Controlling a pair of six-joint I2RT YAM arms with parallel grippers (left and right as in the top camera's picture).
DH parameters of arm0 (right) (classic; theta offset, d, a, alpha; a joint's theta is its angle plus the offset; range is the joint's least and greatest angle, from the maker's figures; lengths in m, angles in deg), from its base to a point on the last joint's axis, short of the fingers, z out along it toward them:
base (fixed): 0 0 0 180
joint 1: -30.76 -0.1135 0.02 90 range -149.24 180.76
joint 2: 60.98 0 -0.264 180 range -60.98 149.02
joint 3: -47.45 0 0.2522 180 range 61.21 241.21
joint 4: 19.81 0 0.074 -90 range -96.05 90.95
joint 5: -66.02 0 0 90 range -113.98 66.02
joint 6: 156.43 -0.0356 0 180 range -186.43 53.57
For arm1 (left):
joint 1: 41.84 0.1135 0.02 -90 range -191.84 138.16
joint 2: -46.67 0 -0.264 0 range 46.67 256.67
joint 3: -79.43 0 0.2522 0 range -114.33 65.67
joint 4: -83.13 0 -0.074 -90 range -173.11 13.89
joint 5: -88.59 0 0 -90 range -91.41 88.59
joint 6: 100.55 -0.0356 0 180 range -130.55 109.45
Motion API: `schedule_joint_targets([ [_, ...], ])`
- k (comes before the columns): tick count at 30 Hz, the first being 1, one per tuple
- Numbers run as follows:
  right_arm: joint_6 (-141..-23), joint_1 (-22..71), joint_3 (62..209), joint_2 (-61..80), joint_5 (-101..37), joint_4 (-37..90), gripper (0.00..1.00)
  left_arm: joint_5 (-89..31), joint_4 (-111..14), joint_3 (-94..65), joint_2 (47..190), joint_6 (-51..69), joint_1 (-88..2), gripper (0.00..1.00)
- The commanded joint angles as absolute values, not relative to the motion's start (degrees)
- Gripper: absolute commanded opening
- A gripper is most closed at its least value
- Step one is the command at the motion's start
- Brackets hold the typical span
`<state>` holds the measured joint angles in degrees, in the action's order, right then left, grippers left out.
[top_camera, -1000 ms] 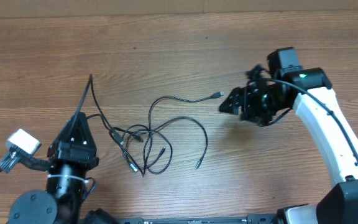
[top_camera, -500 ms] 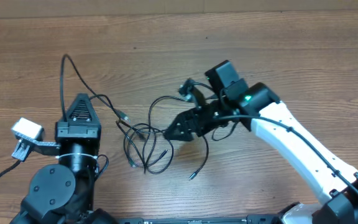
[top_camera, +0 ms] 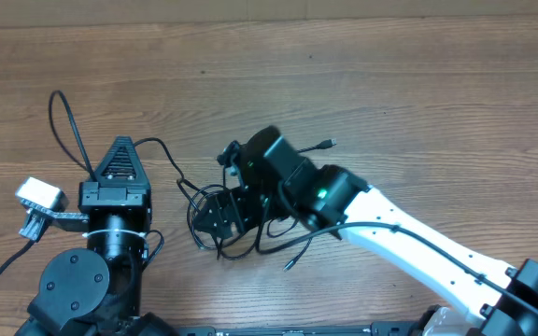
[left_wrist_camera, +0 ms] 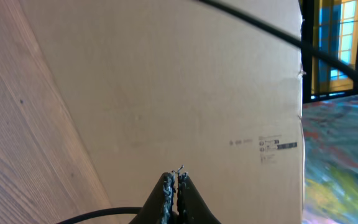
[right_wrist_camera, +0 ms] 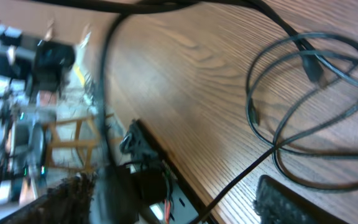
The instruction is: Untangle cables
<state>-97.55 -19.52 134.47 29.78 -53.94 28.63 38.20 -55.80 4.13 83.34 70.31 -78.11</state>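
Brown wood-grain tabletop (top_camera: 390, 84) fills the overhead view, and a plain tan cardboard wall (left_wrist_camera: 166, 93) takes up most of what the left wrist camera sees.

From where I stand, the thin black cables (top_camera: 194, 210) lie in a loose knot of loops near the middle of the table, between the two arms. One small plug end (top_camera: 328, 144) pokes out to the far side and another (top_camera: 290, 265) trails off toward the near edge.

The left gripper (top_camera: 118, 145) points away from the robot's base, at the cardboard. Its fingers (left_wrist_camera: 169, 186) are pressed tight together. They look to be nipping one strand of the cables, though the wrist view is too cramped for me to be sure. That strand arcs out in a tall loop on one side and runs down into the knot on the other.

The right gripper (top_camera: 215, 219) hangs right over the knot. Its fingers (right_wrist_camera: 291, 198) are spread wide apart, with one long strand between them and the loops off to one side, none of it pinched.
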Motion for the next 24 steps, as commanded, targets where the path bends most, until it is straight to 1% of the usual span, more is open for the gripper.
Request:
schedule_joint_targets([
  [1, -104.76, -21.91, 133.86, 32.01, -46.66, 26.59, 0.73, 36.48, -56.39, 3.24, 83.03, 70.70, -77.76, 0.04],
  [2, -105.20, -22.34, 133.86, 32.73, -46.05, 26.05, 0.60, 36.02, -56.61, 3.24, 83.03, 70.72, -77.76, 0.04],
  [4, -106.88, -22.54, 133.86, 33.97, -43.31, 26.16, 0.40, 34.75, -57.30, 3.24, 83.03, 70.68, -77.76, 0.04],
  [5, -107.60, -22.54, 133.86, 34.41, -41.96, 26.70, 0.27, 33.70, -57.79, 3.24, 83.03, 70.59, -77.76, 0.04],
  [6, -108.58, -22.37, 133.86, 34.78, -40.19, 27.60, 0.15, 32.96, -58.16, 3.24, 83.03, 70.13, -77.76, 0.04],
  [7, -109.61, -21.95, 133.86, 35.13, -37.89, 29.04, 0.08, 32.83, -58.46, 3.22, 83.01, 69.04, -77.76, 0.04],
  [8, -110.59, -21.51, 133.86, 35.26, -35.47, 30.68, 0.04, 32.87, -58.66, 3.13, 82.99, 67.33, -77.76, 0.04],
  [13, -116.41, -15.96, 133.86, 35.37, -17.54, 43.47, 0.04, 34.73, -60.78, 1.71, 82.97, 54.37, -77.76, 0.04],
  [16, -116.58, -8.95, 133.86, 35.37, -9.68, 50.37, 0.04, 37.57, -61.06, 0.29, 82.97, 51.97, -77.76, 0.04],
  [19, -115.99, -0.68, 133.86, 35.37, -6.05, 54.13, 0.04, 41.94, -61.09, -1.33, 82.97, 49.80, -77.76, 0.04],
  [24, -110.73, 13.94, 133.86, 35.37, -6.05, 54.64, 0.04, 49.44, -61.09, -4.04, 82.95, 44.82, -77.76, 0.04],
])
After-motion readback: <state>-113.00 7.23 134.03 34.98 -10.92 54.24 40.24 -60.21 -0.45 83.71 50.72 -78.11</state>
